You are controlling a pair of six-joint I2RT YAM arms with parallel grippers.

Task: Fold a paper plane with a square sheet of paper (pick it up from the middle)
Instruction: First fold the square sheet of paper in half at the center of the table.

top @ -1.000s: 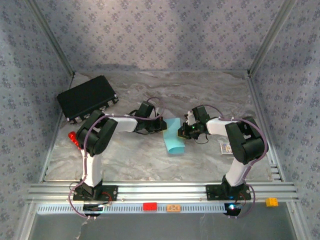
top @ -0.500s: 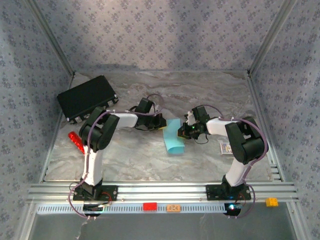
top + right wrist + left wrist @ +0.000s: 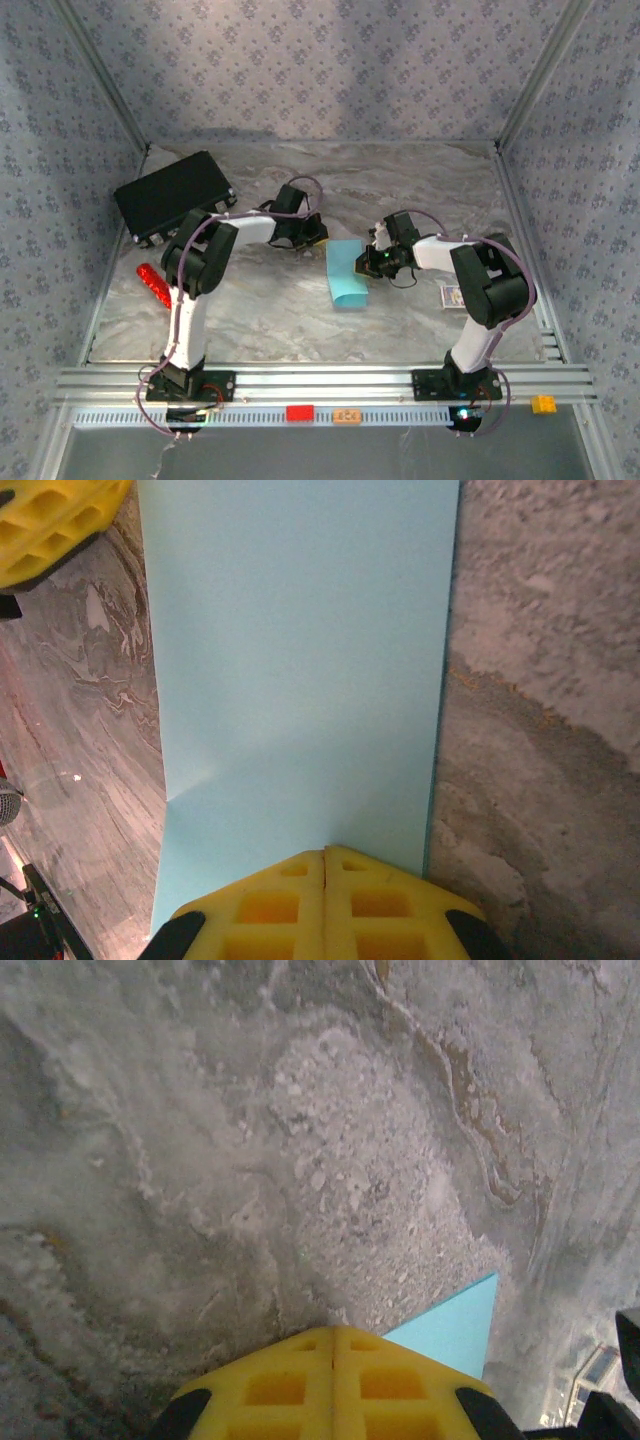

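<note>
Two changes are noted against the frame of a second ago, both on the left. The small red stick (image 3: 153,283), lying on the grey marbled table top (image 3: 260,315) in front of the black rectangular case (image 3: 172,196), was then half hidden by the left arm's elbow and is now exposed along its length. The left gripper (image 3: 313,236), which had been set against the left edge of the light cyan-blue sheet of paper (image 3: 347,272), has been drawn back towards the far side. It is now apart from the sheet, its jaws pressed together on nothing. The sheet has not been shifted; it lies near the middle of the table, its near end curled. The right gripper (image 3: 372,263) has been kept at the sheet's right edge, likewise closed.

In the left wrist view, the closed yellow fingertips (image 3: 300,1355) are seen over bare marble, with one corner of the paper (image 3: 455,1328) just to their right. In the right wrist view, the closed right gripper (image 3: 326,852) is placed over the near end of the paper (image 3: 300,650), and a faint crease is shown at the lower left, too fine to be made out from above. Whether the tips press on the sheet cannot be told.
</note>
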